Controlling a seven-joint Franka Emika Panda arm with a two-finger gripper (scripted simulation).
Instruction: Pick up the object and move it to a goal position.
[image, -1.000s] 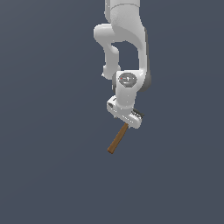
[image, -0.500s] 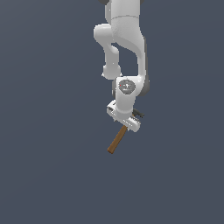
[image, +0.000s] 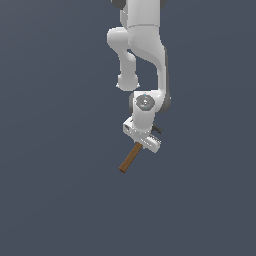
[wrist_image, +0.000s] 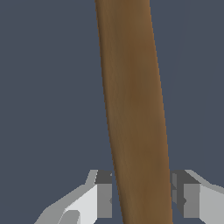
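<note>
**Item: claw hammer, in grasp, transfer pending**

Object: small claw hammer with brown wooden handle (image: 129, 161) and dark grey metal head; the head is mostly hidden behind the arm's white gripper (image: 142, 137) in the exterior view. The handle slants down toward the exterior view's left, its free end lying at the worktop out past the gripper.

Jaws: closed onto the hammer handle (wrist_image: 133, 109). The wrist view shows one grey pad (wrist_image: 104, 194) against one side of the handle and the other pad just beside the opposite side; whether that second pad touches cannot be told.

Progress: pick-up appears only just started, judged by the hammer having barely shifted from where it lay on the worktop. Left to do: lift and carry to the goal position. No goal marker shows in either view, so the remaining travel cannot be judged.

Surroundings: plain dark grey-blue worktop (image: 55, 200), no edges, walls or other items in view. Open room on every side of the hammer; the only nearby body is the white arm (image: 142, 45) itself, directly above.
</note>
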